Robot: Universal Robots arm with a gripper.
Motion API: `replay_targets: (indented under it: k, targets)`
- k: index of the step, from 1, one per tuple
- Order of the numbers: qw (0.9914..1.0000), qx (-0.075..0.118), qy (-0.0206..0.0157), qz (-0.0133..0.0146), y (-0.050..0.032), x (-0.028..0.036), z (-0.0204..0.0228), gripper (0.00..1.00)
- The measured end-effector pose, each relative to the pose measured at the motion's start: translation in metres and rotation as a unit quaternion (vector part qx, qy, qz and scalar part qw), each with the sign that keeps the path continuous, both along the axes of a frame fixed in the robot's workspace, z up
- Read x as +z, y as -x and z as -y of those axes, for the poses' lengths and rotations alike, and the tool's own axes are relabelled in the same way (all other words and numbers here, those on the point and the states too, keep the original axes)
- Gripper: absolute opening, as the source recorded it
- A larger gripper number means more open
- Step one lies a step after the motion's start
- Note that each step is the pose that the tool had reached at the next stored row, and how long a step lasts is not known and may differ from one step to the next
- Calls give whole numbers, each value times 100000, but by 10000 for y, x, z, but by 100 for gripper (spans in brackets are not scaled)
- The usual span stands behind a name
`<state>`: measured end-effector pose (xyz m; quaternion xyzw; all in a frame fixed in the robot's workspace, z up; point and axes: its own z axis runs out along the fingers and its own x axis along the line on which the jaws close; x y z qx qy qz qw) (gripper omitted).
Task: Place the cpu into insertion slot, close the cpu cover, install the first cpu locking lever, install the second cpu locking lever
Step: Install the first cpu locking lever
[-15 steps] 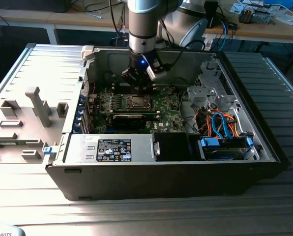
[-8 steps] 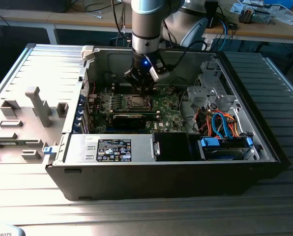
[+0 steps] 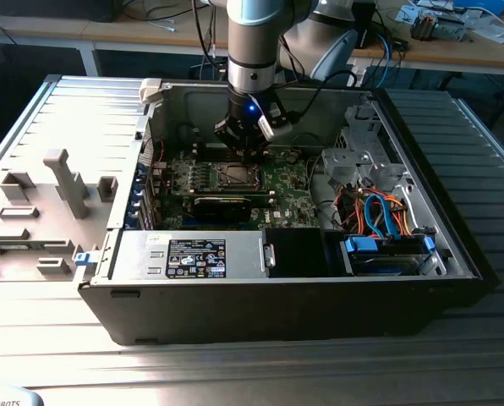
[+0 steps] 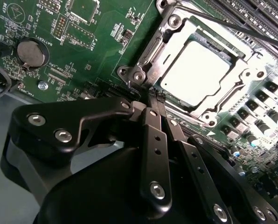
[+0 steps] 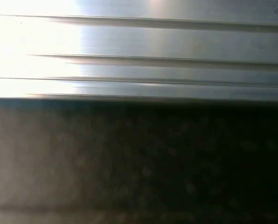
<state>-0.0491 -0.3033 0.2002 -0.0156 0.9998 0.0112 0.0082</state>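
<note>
In the second wrist view the gripper [image 4: 154, 99], fingers pressed together and empty, stood at the socket's 7 o'clock corner, the cpu [image 4: 200, 71] seated under the closed cover [image 4: 162, 44].

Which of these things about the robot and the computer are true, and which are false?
1. The cpu sits in the insertion slot. True.
2. The cpu cover is closed down around the chip. True.
3. The gripper carries the chip in its jaws. False: the jaws are shut on nothing, beside the socket.
4. The computer case has its side panel on. False: it lies open, the green board showing.
5. A round coin battery sits on the board. True.
</note>
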Motion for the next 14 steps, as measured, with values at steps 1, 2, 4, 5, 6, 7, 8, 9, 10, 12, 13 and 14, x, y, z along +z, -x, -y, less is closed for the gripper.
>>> replay_targets:
  k: [1, 2, 4, 5, 6, 7, 8, 9, 10, 12, 13, 14]
  targets:
    - [100000, -2, -79, 76, -2, 23, -3, 11]
    - [100000, 5, -164, 167, -5, 34, -6, 11]
    - [100000, 9, -86, 111, -3, 109, -4, 11]
    - [100000, 4, -77, 123, -3, 135, -4, 11]
    - [100000, 3, -74, 131, -3, 150, -4, 11]
    - [100000, 5, 12, 134, -3, 172, -2, 11]
    - [100000, 3, 141, 140, -2, 178, 4, 11]
    - [99999, 1, 352, 138, -2, 181, 19, 11]
    - [99997, -4, 722, 138, -2, 182, 41, 11]
    - [99988, 0, 1539, 134, -2, 183, 81, 11]
    - [99983, 0, 1845, 134, -2, 184, 97, 11]
    - [99971, 4, 2397, 133, -2, 184, 126, 11]
